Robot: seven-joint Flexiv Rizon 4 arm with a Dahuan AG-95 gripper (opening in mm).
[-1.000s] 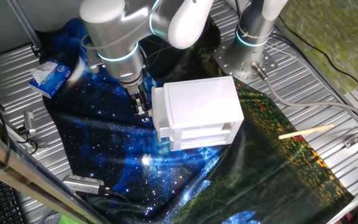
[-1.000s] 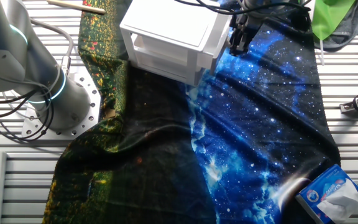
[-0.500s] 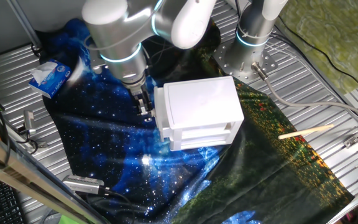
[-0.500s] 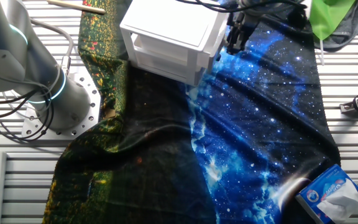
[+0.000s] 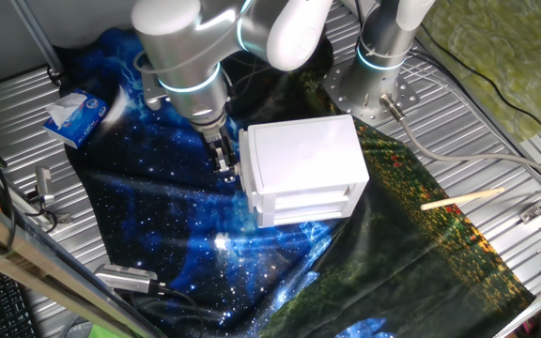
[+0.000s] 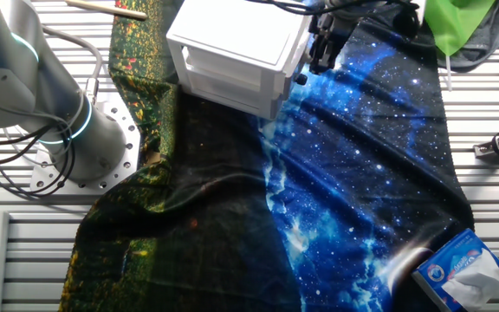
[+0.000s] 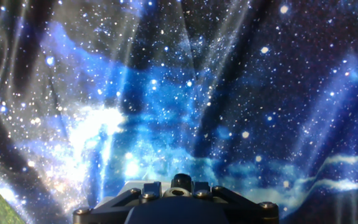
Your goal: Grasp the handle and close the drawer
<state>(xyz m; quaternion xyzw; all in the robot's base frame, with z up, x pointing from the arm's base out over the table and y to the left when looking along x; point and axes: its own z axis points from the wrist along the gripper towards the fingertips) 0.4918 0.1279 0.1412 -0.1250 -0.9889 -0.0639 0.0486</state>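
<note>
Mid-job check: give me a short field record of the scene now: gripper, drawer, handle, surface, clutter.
gripper: gripper points down at the drawer front; open or shut cannot be told
drawer: drawer front sits about flush with the white cabinet, looks closed or nearly so
handle: not visible, hidden by the fingers
surface: starry blue cloth under the cabinet, spread on the ridged metal table
clutter: tissue pack on the table beside the cloth; wooden stick on the table

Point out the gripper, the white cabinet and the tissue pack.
black two-finger gripper (image 5: 225,165), one fixed view, at the fingertips
small white plastic cabinet (image 5: 306,150), one fixed view, its flat top
blue-and-white tissue pack (image 6: 463,267), the other fixed view, its top face
</note>
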